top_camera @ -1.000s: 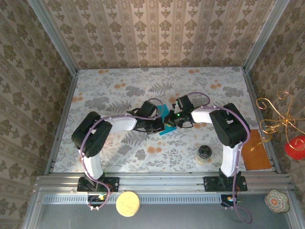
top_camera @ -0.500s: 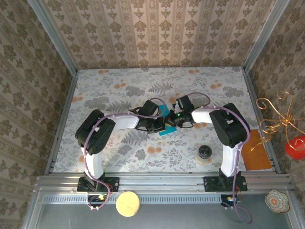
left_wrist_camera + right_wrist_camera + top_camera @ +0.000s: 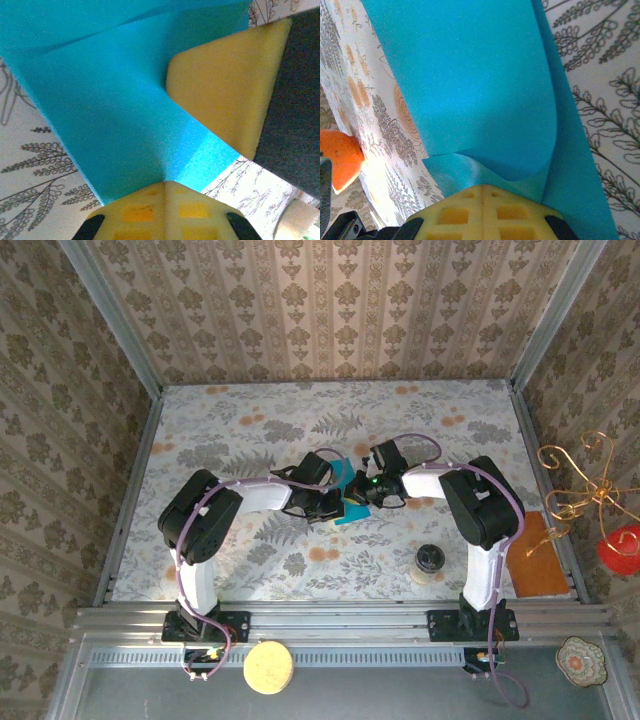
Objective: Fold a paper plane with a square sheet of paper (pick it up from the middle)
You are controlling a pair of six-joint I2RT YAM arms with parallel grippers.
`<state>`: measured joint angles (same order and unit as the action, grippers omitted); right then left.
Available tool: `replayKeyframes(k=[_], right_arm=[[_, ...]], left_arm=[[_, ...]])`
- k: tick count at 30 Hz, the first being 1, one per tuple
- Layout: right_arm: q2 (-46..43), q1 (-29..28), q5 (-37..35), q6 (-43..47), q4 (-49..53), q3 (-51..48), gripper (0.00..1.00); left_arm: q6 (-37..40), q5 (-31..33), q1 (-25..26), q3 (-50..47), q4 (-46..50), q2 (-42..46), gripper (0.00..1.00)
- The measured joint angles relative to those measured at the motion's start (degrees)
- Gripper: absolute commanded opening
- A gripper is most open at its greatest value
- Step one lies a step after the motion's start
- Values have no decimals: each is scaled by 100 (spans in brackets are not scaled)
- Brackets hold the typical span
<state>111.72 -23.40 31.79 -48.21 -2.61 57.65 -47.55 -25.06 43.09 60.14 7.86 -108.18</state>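
Observation:
The teal-blue square sheet of paper (image 3: 344, 474) lies mid-table between the two arms, partly folded. In the left wrist view the square sheet of paper (image 3: 110, 100) shows a crease, and my left gripper (image 3: 165, 183) is shut on its edge. The right arm's yellow finger (image 3: 225, 90) rests on the sheet just ahead of it. In the right wrist view a flap of the sheet (image 3: 480, 90) curls over, and my right gripper (image 3: 483, 187) is shut on the paper where the layers meet. From above, the left gripper (image 3: 337, 508) and right gripper (image 3: 359, 494) almost touch.
A small round jar (image 3: 430, 562) stands near the right arm's base. An orange-brown flat sheet (image 3: 540, 552) lies at the table's right edge, beside a gold wire ornament (image 3: 580, 490) and a red object (image 3: 622, 545). A yellow disc (image 3: 268, 667) sits on the near rail.
The left arm's elbow has shifted slightly to the right. Both grippers stay shut on the paper in nearly the same place.

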Motion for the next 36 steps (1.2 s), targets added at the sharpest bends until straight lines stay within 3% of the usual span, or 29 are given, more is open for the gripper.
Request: replayKeyframes(k=[13, 21, 25, 36], right_arm=[[0, 0, 0, 2, 2, 0, 5], [0, 0, 0, 0, -9, -11, 5], [0, 0, 9, -2, -17, -11, 5], [0, 17, 59, -22, -101, -50, 5]], left_arm=[[109, 11, 94, -365, 42, 289, 0], [105, 293, 240, -688, 728, 990, 0], [79, 496, 247, -621, 494, 1344, 0], [-90, 623, 146, -317, -79, 479, 0]])
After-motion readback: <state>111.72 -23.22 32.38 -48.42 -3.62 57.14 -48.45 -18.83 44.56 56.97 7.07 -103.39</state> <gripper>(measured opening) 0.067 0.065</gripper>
